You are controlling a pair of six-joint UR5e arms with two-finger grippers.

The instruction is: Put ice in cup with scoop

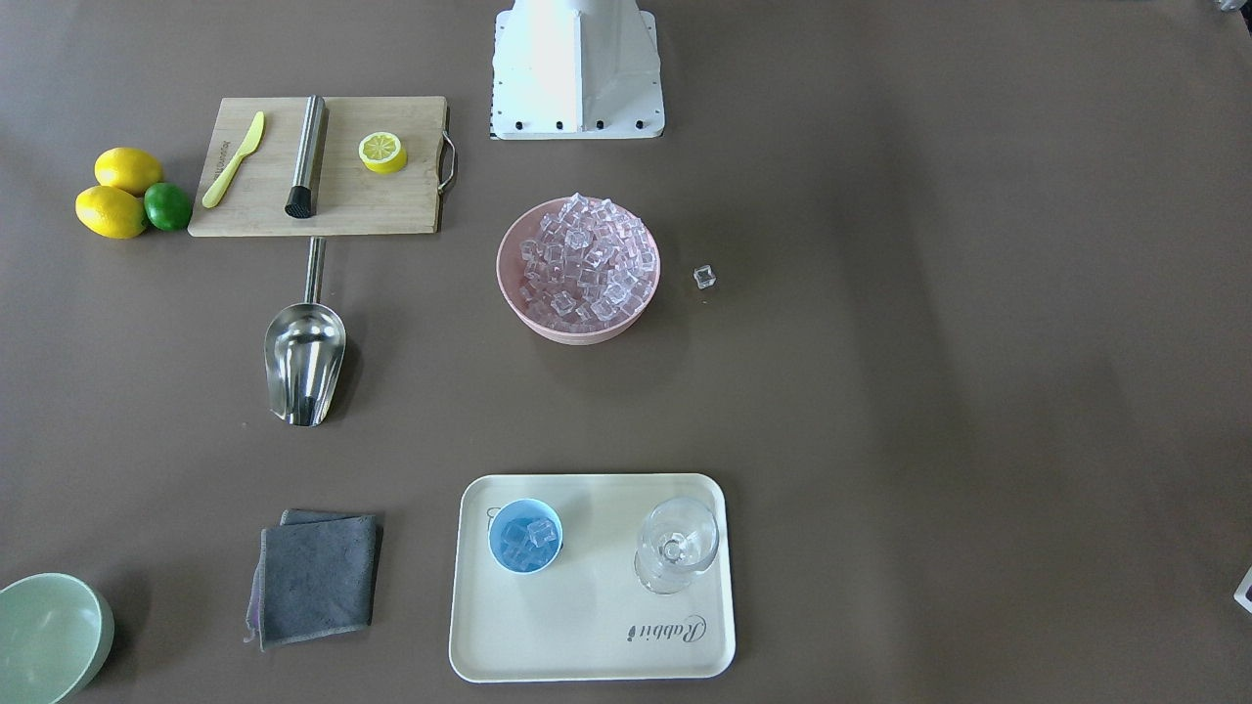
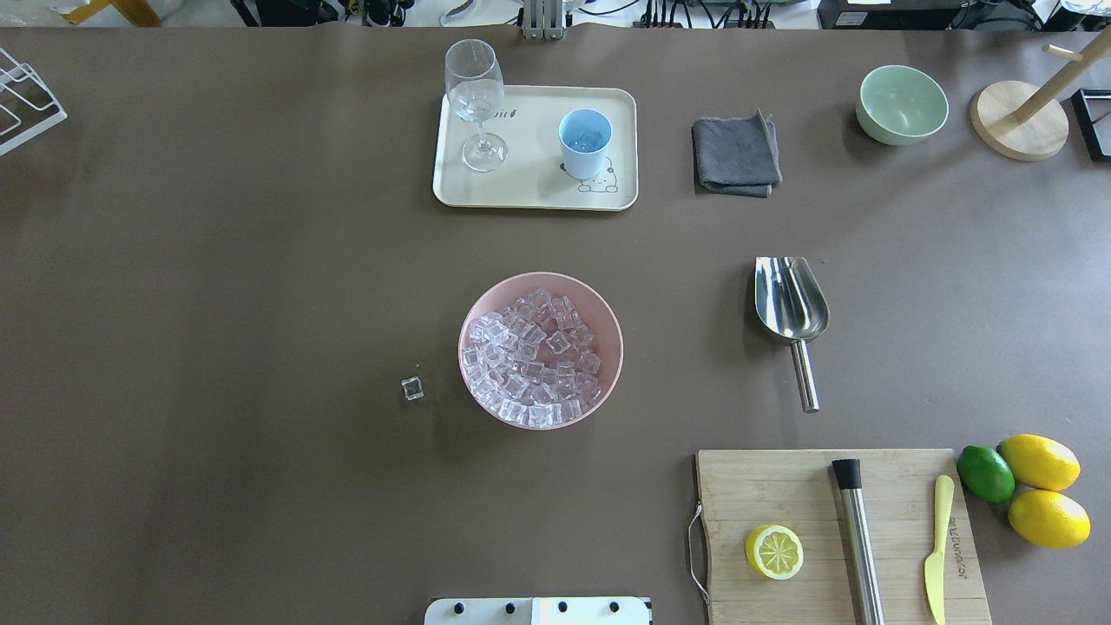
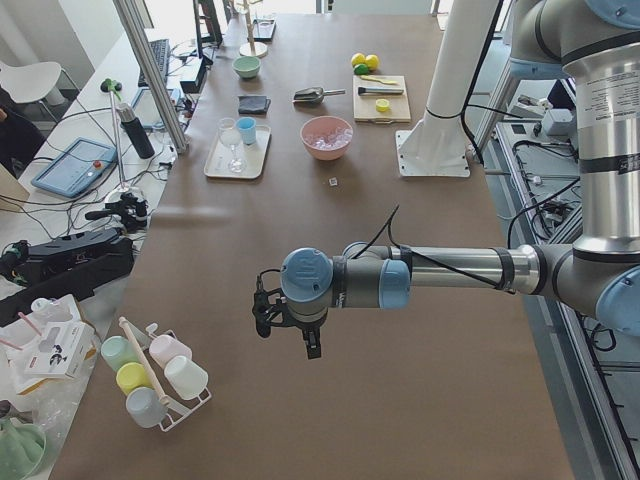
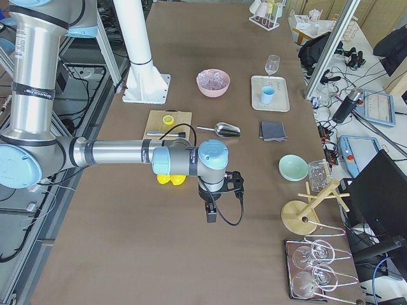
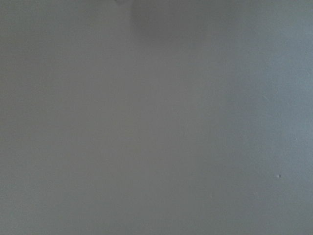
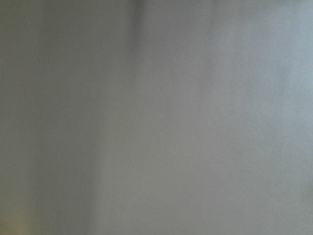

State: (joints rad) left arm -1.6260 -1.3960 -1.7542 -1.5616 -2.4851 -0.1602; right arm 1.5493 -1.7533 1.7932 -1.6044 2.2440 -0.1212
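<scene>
**A:** How much ice has reached the cup?

**B:** The cup (image 2: pixel 584 146) holds a few clear cubes, though I can't count them. It stands on the cream tray (image 2: pixel 529 187) by the table's far edge, about midway along it, beside an empty stemmed glass (image 2: pixel 475 95).

**A:** And the rest of the ice?

**B:** The ice (image 2: pixel 536 358) is heaped in the pink bowl (image 2: pixel 594 304) at the middle of the table. One loose cube (image 2: pixel 412 389) lies on the bare top near the bowl, on the side toward the table's left end.

**A:** The scoop?

**B:** The scoop (image 2: pixel 790 299) lies empty on the right half of the table. It is between the grey cloth (image 2: pixel 736 156) nearer the far edge and the cutting board (image 2: pixel 781 495) at the robot's edge, with its handle pointing toward the robot's edge. Nothing holds it.

**A:** So is the job done?

**B:** I'd judge it finished or close to it, since there is ice in the cup and the scoop is set down. Another load would be needed only if a fuller cup is wanted, and the loose cube looks like a spill.

**A:** Where are the grippers?

**B:** Well apart from all of it. The left gripper (image 3: pixel 311 345) hangs over bare table toward the left end. The right gripper (image 4: pixel 211 213) hangs toward the right end, beyond the cutting board, so scoop, bowl and cup all lie between the two. Both show only from the table's ends, and the wrist cameras see nothing but plain tabletop. I cannot tell whether either is open or closed.
</scene>
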